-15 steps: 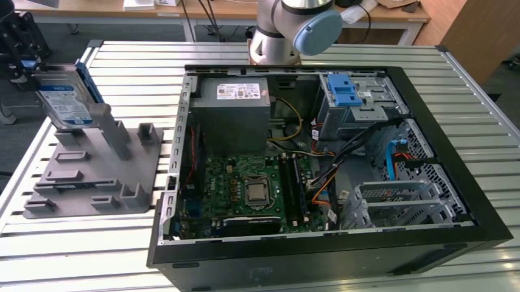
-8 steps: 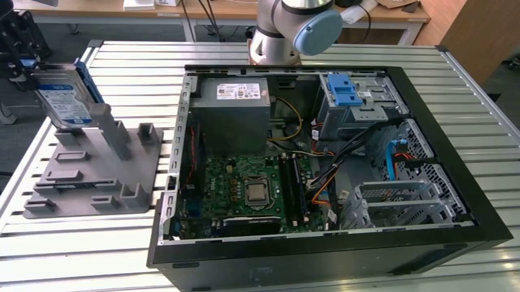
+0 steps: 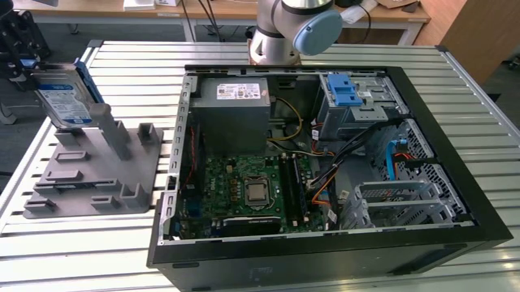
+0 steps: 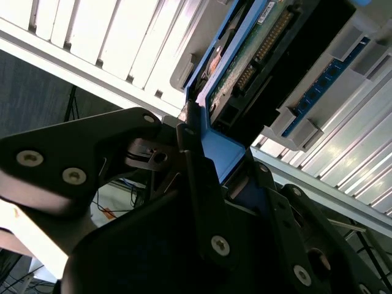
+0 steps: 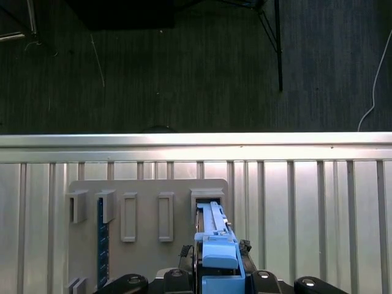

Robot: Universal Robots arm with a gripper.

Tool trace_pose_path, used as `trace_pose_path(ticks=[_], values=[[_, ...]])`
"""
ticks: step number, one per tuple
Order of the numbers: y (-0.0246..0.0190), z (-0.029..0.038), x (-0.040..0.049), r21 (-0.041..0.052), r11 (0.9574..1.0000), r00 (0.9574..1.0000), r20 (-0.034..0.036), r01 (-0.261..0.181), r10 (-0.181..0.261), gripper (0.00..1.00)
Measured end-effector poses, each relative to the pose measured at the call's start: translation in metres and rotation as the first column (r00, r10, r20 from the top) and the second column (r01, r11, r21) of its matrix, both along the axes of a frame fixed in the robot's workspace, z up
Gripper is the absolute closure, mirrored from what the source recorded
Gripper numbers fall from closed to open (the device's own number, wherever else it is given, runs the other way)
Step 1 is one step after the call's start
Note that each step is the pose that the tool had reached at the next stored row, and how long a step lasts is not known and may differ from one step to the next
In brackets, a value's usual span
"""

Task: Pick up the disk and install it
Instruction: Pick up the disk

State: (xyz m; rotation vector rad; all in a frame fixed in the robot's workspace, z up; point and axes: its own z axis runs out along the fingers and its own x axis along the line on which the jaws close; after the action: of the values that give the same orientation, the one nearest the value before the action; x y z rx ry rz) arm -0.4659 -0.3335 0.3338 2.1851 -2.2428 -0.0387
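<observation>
The disk (image 3: 65, 97), a silver drive with a white-and-blue label and blue side rails, stands on edge over the back of the grey holder (image 3: 89, 176) at the exterior view's left. My gripper (image 3: 34, 68) reaches in from the left edge and is shut on the disk's upper end. Both wrist views show a black finger on each side of the blue rail (image 5: 215, 245) and the gripper (image 5: 215, 256) closed over it. The disk's lower end sits at a rectangular slot (image 5: 208, 197) of the holder; whether it rests in it I cannot tell. The disk's connector side (image 4: 257, 55) shows past the gripper (image 4: 223, 156).
An open computer case (image 3: 455, 176) lies on its side on the slatted metal table (image 3: 81, 255), with the motherboard, cables and a drive cage with a blue latch (image 3: 345, 91) inside. The arm's base (image 3: 284, 30) stands behind the case. The holder (image 5: 147, 226) has several more slots.
</observation>
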Motion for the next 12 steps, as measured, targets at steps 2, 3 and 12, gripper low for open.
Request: trace_pose_path(ticks=[2,3,12], values=[[0.0,0.0,0.0,0.0,1.0,1.0,0.0,0.0,0.0,0.63],[0.0,0.0003,0.0,-0.0001,1.0,1.0,-0.0001,0.0,0.0,0.63],[0.0,0.0069,0.0,0.0,1.0,1.0,0.0,0.0,0.0,0.63]])
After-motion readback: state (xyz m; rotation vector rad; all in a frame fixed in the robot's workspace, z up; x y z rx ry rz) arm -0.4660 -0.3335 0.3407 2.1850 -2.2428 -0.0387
